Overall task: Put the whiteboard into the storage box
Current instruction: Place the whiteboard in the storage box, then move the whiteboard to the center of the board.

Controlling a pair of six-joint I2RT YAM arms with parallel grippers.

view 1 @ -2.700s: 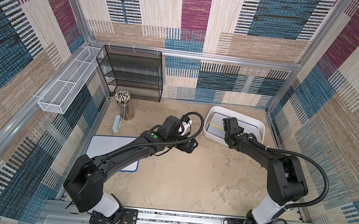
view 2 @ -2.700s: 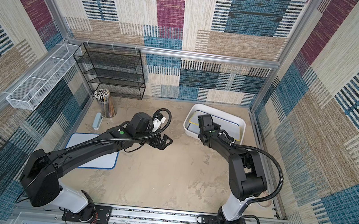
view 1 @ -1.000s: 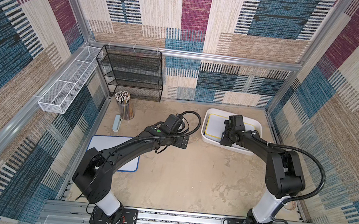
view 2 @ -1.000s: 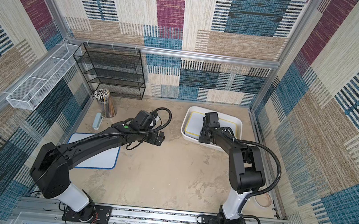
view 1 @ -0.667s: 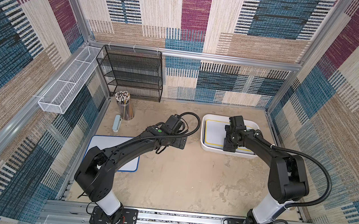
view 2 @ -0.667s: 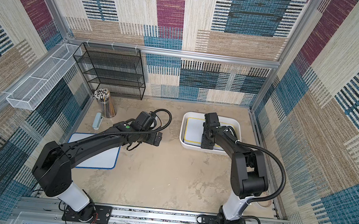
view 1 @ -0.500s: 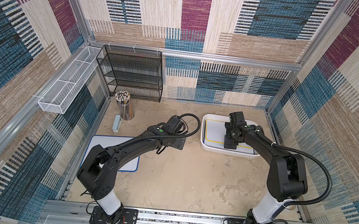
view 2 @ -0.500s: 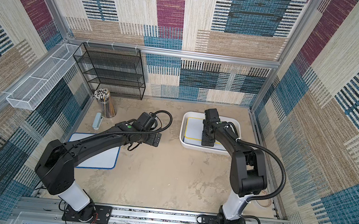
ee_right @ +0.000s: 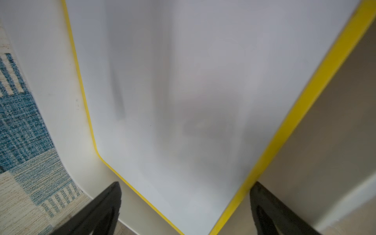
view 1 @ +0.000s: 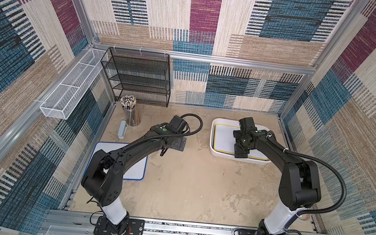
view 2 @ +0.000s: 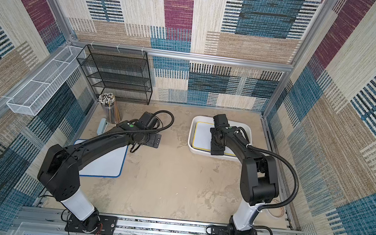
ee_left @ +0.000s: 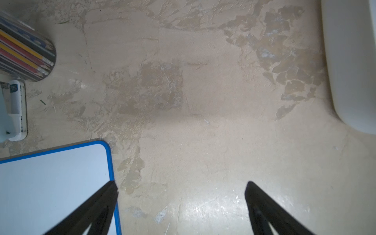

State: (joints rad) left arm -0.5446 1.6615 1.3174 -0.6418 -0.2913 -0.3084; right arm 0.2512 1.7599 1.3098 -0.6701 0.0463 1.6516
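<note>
Right gripper [ee_right: 186,184]: jaws spread wide with nothing between them, poised over the yellow-edged whiteboard [ee_right: 183,81]. Whether a fingertip touches the board cannot be told.
Left gripper [ee_left: 181,183]: jaws equally wide and empty, above bare table [ee_left: 203,132]. One finger overlaps the corner of the blue-edged whiteboard [ee_left: 50,183] in the wrist view.
Yellow-edged whiteboard: inside the storage box [view 1: 226,155], far right on the table in both top views. It fills most of the floor, and its near long edge is close to the near wall. Whether it lies fully flat is unclear.
Blue-edged whiteboard [view 1: 135,167]: flat on the table at the near left, partly under the left arm and well apart from the box.
Open room: a broad bare stretch of table lies between the two boards and across the near half.
Left edge: a pencil cup [view 1: 130,113] and a pale stapler [view 1: 122,129] stand just beside each other. A black mesh rack [view 1: 138,77] is against the far wall, and a white wire tray [view 1: 73,89] is on the left wall.
Surfaces: the box is glossy white plastic with rounded corners and low walls. The boards are smooth white with thin coloured rims and rounded corners. The table is mottled, scuffed beige.
</note>
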